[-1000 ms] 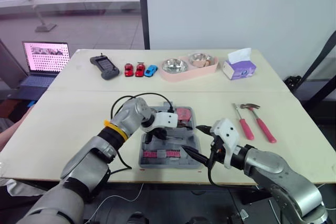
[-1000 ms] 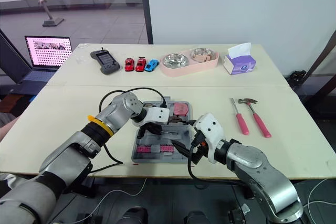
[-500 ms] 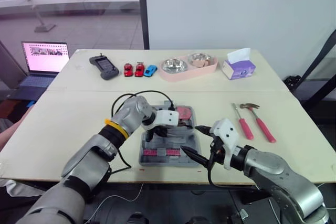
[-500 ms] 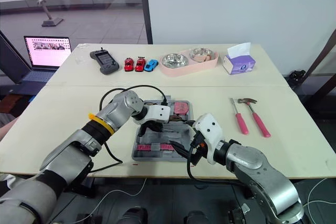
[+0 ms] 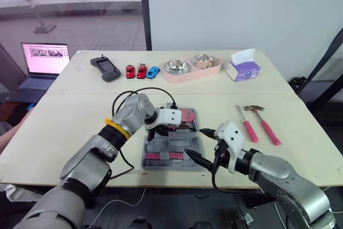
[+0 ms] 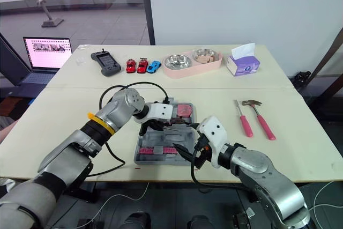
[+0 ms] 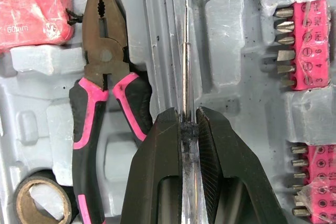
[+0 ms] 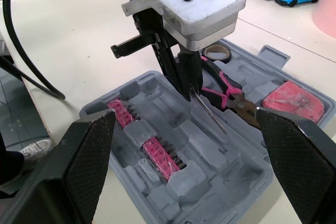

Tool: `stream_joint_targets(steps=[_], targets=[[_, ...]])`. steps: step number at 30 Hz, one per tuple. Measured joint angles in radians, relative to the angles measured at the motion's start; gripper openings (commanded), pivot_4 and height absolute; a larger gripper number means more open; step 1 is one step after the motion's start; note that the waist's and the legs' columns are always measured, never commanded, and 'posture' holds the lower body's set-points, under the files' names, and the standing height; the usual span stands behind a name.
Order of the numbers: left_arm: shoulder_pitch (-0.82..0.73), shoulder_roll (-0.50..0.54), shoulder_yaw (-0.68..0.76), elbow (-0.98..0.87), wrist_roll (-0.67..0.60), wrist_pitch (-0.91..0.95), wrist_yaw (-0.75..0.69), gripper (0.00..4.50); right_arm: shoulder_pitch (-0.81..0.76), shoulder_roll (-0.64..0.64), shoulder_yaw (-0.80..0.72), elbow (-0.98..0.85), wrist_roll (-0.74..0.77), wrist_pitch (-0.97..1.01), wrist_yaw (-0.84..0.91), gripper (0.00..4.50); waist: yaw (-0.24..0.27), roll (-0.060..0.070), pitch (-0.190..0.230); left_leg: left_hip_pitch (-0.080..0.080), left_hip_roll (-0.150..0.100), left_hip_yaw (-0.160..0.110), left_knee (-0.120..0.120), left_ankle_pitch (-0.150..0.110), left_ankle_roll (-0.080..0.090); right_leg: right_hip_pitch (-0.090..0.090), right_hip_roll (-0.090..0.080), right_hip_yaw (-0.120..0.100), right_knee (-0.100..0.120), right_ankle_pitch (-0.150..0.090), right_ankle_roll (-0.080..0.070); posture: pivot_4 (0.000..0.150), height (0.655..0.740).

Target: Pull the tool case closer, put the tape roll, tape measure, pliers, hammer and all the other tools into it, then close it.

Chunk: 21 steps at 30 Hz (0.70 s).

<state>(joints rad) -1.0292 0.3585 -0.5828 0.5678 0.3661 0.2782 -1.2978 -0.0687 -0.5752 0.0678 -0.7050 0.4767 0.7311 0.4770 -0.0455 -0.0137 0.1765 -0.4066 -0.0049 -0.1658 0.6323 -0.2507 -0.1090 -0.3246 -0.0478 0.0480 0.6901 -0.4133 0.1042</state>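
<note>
At centre frame, over the tool case (image 5: 177, 143), a thin metal shaft (image 7: 185, 61) is clamped in the left gripper (image 7: 186, 115), beside the stowed pliers (image 7: 105, 72). It should be laid level along its groove before release. The right gripper (image 5: 194, 142) is spread apart at the case's right edge.

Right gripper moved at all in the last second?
No. The right gripper sits at the same spot over the near right corner of the grey plastic tool case, fingers open.
</note>
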Motion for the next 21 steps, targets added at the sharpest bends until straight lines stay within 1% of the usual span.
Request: stream_joint_targets(steps=[8, 21], targets=[[0.012, -0.001, -0.024, 0.001, 0.016, -0.012, 0.000, 0.05, 0.012, 0.004, 0.000, -0.013, 0.000, 0.003, -0.010, 4.50, 0.000, 0.000, 0.000, 0.000, 0.000, 0.000, 0.000, 0.000, 0.000, 0.000, 0.000, 0.000, 0.000, 0.000, 0.000, 0.150, 0.7400], [-0.005, -0.045, -0.030, 0.057, 0.039, -0.064, 0.060, 0.05, 0.021, 0.006, 0.001, -0.021, 0.001, 0.007, -0.020, 4.50, 0.001, 0.000, 0.000, 0.000, 0.000, 0.000, 0.000, 0.000, 0.000, 0.001, 0.000, 0.000, 0.000, 0.000, 0.000, 0.150, 0.7400]])
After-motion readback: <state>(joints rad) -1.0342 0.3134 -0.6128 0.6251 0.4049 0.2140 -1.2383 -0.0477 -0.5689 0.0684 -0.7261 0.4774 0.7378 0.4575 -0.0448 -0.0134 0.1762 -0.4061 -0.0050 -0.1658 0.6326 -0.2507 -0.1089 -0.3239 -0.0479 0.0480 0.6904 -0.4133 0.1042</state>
